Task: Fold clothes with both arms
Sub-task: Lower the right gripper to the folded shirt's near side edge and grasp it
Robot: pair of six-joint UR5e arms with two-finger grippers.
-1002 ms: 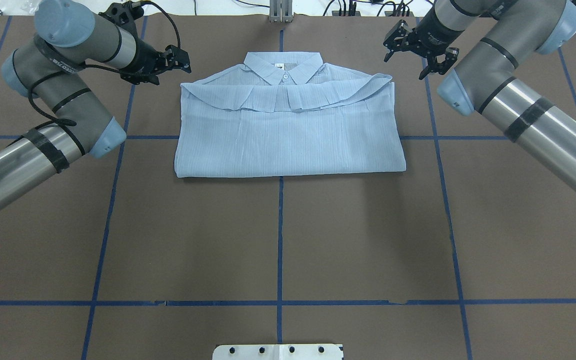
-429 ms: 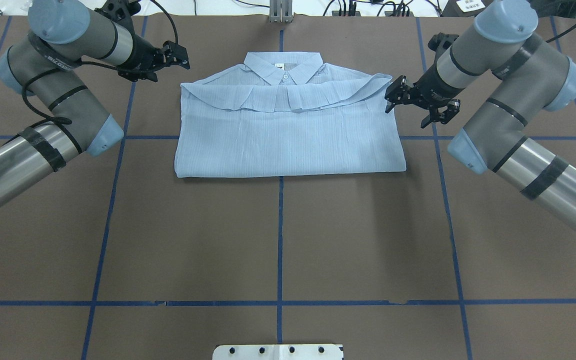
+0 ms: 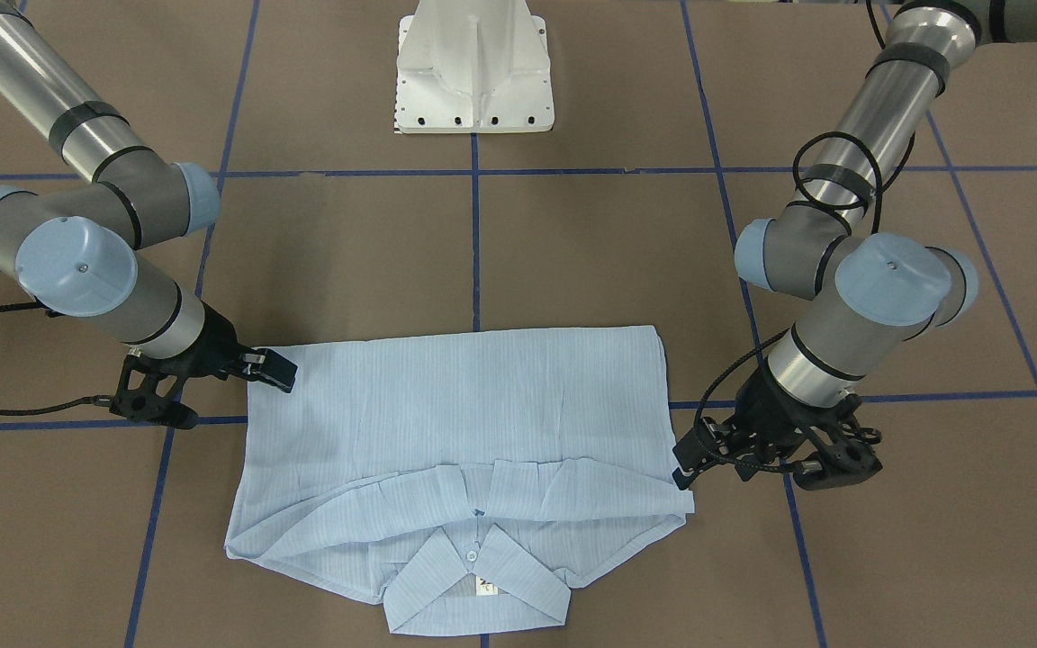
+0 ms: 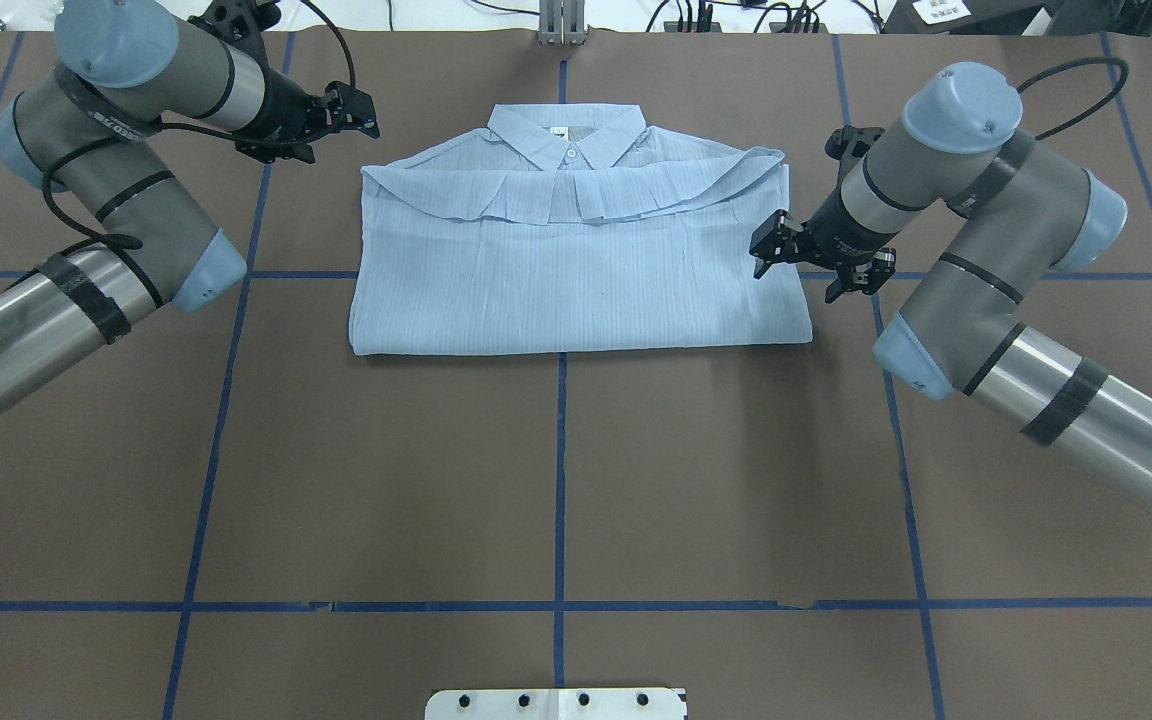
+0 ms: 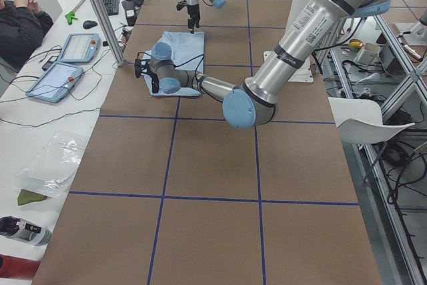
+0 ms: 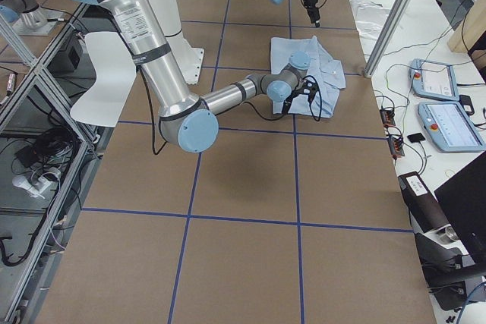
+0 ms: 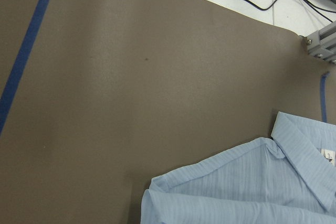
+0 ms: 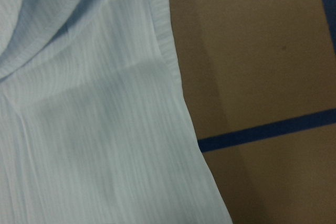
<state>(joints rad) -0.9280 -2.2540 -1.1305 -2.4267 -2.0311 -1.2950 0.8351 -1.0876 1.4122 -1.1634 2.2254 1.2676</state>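
- The left arm [image 4: 86,250], grey with light-blue caps, came in from the left edge of the brown worktop [image 4: 386,480] and bent toward its far left corner.
- The left gripper [image 4: 336,132] hung over bare worktop near the shirt's far left corner, apart from the cloth. Its two black fingers were spread wide with nothing between them.
- The left wrist camera looked down on brown worktop. The shirt's shoulder corner and part of the collar sat at the lower right of its view.
- The shirt [image 4: 576,270], light blue with fine stripes, lay flat on the far half of the worktop. It was folded into a wide rectangle centred on the middle blue tape line [image 4: 558,480].
- Its collar [image 4: 606,135] pointed at the far edge, with a white button [image 4: 570,153] at the front and a small label [image 4: 558,130] inside. A folded-over layer with a wavy edge lay across the front just below the collar.
- A white base [image 3: 473,72] stood at the middle of the worktop's edge on the robot's side, well apart from the shirt.
- The right gripper [image 4: 808,262] was at the shirt's right edge, about halfway along it. Its fingers were spread wide and gripped nothing: one was over the cloth, the other over bare worktop. Whether it touched the cloth cannot be told.
- The right wrist camera showed the striped cloth edge close up on the left, with brown worktop and a blue tape line on the right.
- The right arm [image 4: 1036,400] came in from the worktop's right edge, bent at the elbow.
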